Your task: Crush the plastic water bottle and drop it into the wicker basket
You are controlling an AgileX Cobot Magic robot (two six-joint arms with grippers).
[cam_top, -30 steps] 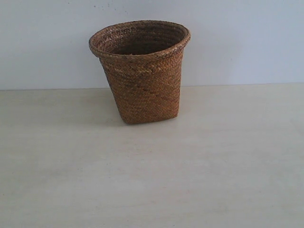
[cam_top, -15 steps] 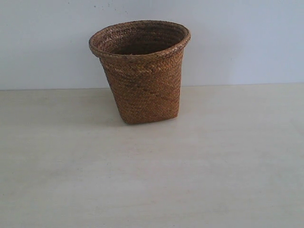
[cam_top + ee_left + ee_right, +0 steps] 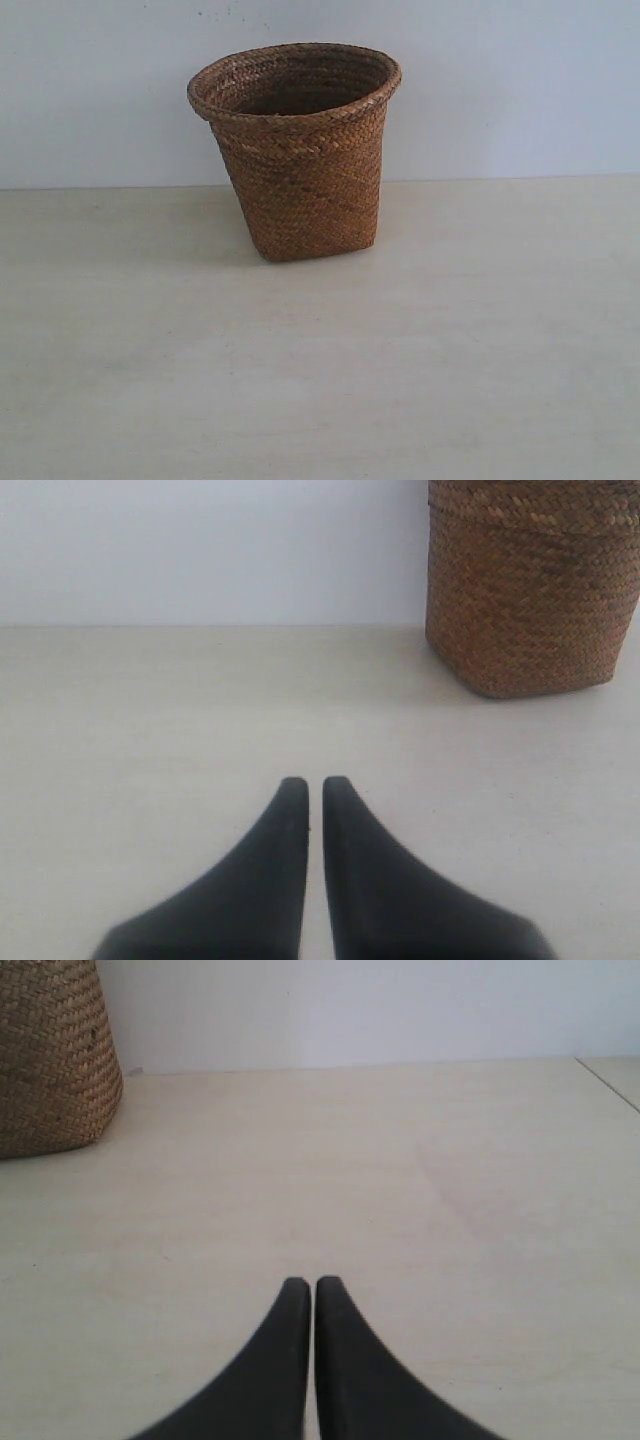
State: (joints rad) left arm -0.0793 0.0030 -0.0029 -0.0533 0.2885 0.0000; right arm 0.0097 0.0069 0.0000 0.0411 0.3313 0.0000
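The brown wicker basket (image 3: 300,160) stands upright toward the back of the pale table, near the wall. Its woven side also shows in the left wrist view (image 3: 530,590) and in the right wrist view (image 3: 50,1055). The plastic water bottle is out of view in every frame. My left gripper (image 3: 314,782) is shut with nothing between its black fingers, well above the table and well short of the basket. My right gripper (image 3: 313,1283) is shut and empty too, off to the basket's other side. Neither gripper shows in the exterior view.
The pale wooden table (image 3: 320,380) runs back to a plain white wall (image 3: 520,80). A table edge or seam (image 3: 608,1082) shows in the right wrist view.
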